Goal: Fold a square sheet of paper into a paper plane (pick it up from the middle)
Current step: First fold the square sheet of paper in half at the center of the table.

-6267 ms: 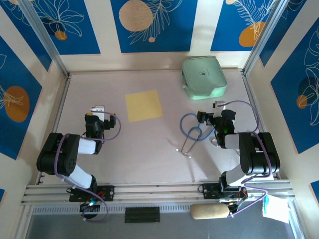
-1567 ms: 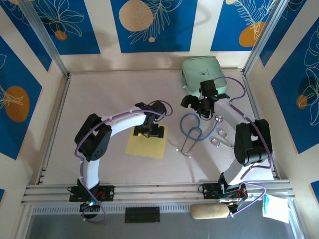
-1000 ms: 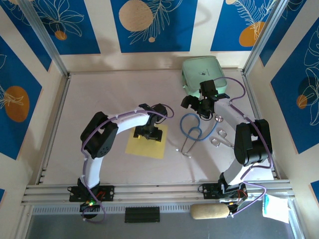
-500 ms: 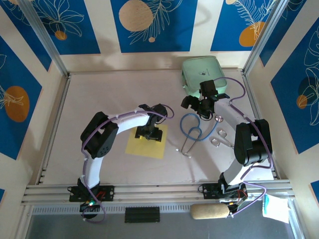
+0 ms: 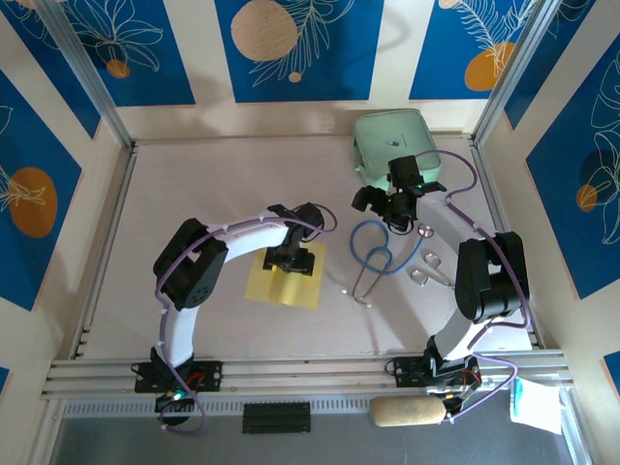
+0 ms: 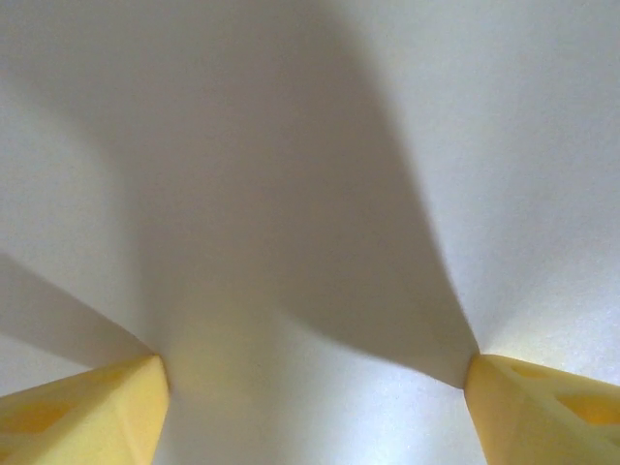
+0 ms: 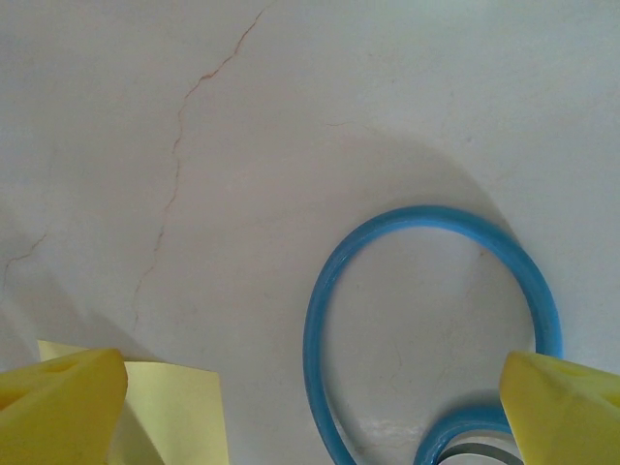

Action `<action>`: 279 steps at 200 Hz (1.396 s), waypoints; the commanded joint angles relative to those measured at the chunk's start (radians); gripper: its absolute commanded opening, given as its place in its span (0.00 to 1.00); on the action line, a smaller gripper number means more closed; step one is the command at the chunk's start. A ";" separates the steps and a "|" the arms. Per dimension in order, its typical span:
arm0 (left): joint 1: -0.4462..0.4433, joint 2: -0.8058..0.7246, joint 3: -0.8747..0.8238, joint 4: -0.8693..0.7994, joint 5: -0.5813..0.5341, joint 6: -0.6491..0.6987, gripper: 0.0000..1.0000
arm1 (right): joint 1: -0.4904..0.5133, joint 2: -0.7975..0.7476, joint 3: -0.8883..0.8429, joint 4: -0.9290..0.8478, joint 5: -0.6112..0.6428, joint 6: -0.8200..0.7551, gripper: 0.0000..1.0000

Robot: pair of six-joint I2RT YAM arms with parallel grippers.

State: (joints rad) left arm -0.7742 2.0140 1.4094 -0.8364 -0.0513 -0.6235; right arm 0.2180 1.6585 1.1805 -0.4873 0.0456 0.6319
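Observation:
The square sheet of paper [image 5: 281, 281] is plain yellow and lies flat on the table, left of centre. My left gripper [image 5: 291, 258] points down onto its middle. In the left wrist view its yellow fingertips [image 6: 92, 412] stand wide apart on a pale surface, the gripper [image 6: 315, 387] open with nothing pinched between them. My right gripper [image 5: 392, 205] hovers open to the right, over a blue stethoscope. In the right wrist view a corner of the sheet [image 7: 179, 417] peeks in beside the left fingertip [image 7: 63, 402], and that gripper [image 7: 310, 402] holds nothing. The paper plane is not folded yet.
A mint-green case [image 5: 395, 150] sits at the back right. A blue stethoscope lies right of the sheet, its loop [image 7: 325, 320] under my right gripper. Scissors [image 5: 429, 269] lie further right. Walls enclose the table.
Since the earliest frame the sheet has come nearer, and both arms have reached out from rest. Over the last second the left arm shifted only slightly on the sheet.

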 commanded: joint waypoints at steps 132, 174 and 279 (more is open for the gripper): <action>0.122 -0.275 -0.180 0.310 0.288 -0.058 0.32 | -0.016 -0.088 -0.071 0.118 -0.126 0.076 1.00; 0.177 -0.381 -0.304 0.612 0.448 -0.168 0.32 | -0.020 -0.115 -0.142 0.234 -0.279 0.100 0.99; 0.245 -0.236 -0.430 0.689 0.362 -0.207 0.32 | 0.133 0.029 -0.165 0.329 -0.454 0.130 0.76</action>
State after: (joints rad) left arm -0.5365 1.7535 0.9733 -0.0830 0.3515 -0.8688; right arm 0.3138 1.6405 0.9962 -0.1417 -0.3687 0.7670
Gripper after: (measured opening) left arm 0.316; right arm 0.801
